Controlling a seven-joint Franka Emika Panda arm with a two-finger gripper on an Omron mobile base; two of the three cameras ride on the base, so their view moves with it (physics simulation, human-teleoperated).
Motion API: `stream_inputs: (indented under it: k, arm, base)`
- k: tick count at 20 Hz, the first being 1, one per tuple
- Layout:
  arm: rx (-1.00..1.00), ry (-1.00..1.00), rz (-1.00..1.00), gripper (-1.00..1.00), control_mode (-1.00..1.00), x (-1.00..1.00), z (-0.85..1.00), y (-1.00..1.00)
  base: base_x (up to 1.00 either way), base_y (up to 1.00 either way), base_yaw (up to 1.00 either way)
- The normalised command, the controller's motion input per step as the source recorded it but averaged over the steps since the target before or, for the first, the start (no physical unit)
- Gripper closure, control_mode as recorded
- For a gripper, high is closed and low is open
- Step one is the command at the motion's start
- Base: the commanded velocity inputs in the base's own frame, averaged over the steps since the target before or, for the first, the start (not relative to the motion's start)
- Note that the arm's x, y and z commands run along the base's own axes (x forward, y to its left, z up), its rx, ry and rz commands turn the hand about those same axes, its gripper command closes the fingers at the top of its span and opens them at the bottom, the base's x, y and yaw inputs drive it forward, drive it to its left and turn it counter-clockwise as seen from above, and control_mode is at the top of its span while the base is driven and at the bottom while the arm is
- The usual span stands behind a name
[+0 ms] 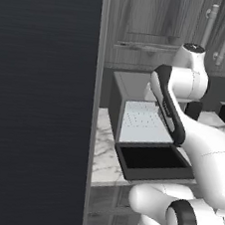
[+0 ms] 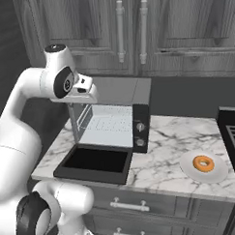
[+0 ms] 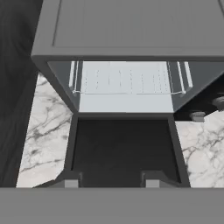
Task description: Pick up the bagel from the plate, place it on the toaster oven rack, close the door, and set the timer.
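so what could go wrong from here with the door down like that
1. The door lies flat and reaches about to the counter edge; a low swing of the arm toward the bagel could clip it.
2. The bagel sits on its plate far to the right, by the stove; a wide reach could bump the oven on the way.

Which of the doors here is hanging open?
The toaster oven's door, the dark glass panel folded down flat onto the counter. The wooden cabinet doors above stay closed.
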Motion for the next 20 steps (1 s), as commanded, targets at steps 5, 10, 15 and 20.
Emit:
stream_inputs:
  k: [5,10,15,20]
  arm:
    - [0.05,0.00,0.00,-1.00,-1.00,-0.03,0.00,-0.21]
    - [0.19,0.00,0.00,-1.00,-1.00,-0.20,-0.02,-0.51]
    - [0.20,0.00,0.00,-1.00,-1.00,-0.14,-0.10,-0.47]
    - [0.20,0.00,0.00,-1.00,-1.00,-0.04,-0.20,-0.36]
  base:
    - [0.00,0.00,0.00]
    - [0.00,0.00,0.00]
    - [0.00,0.00,0.00]
    - [0.00,0.00,0.00]
